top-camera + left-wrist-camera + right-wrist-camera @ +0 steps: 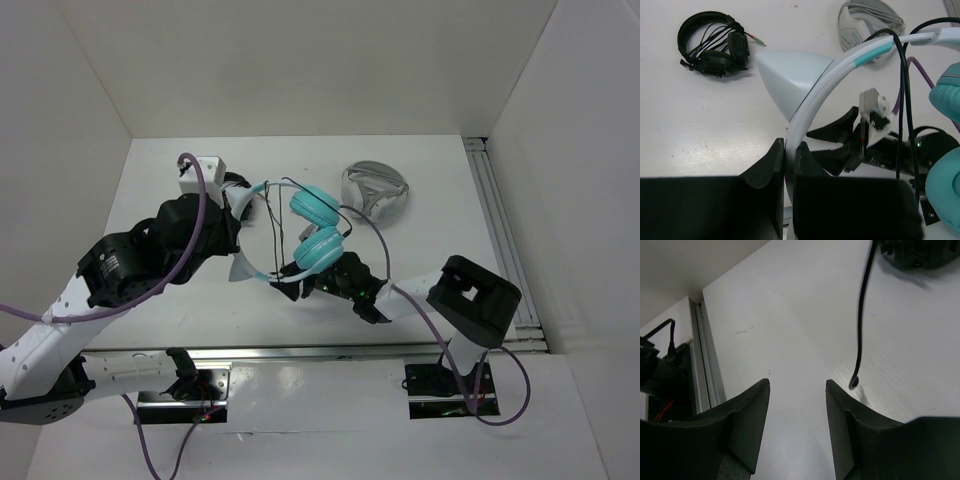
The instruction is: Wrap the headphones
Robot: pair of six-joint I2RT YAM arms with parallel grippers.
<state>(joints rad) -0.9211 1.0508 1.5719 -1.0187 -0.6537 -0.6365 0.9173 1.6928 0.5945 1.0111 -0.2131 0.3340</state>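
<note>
Centrally, we see the left gripper (788,150) clenched on the pale headband (815,95) of the headphones (315,232), its 2 fingers pressed to either side of the band, just beside 1 cat-ear point (790,82). We see the right gripper (797,385) released, its 2 fingers apart and holding nothing; the thin black cable (862,305) ends just beside 1 finger. The 2 teal ear cups (318,230) are held up above the table (440,200), between the arms. We also note black headphones (715,47) and grey-and-white headphones (375,190) lying well apart.
</note>
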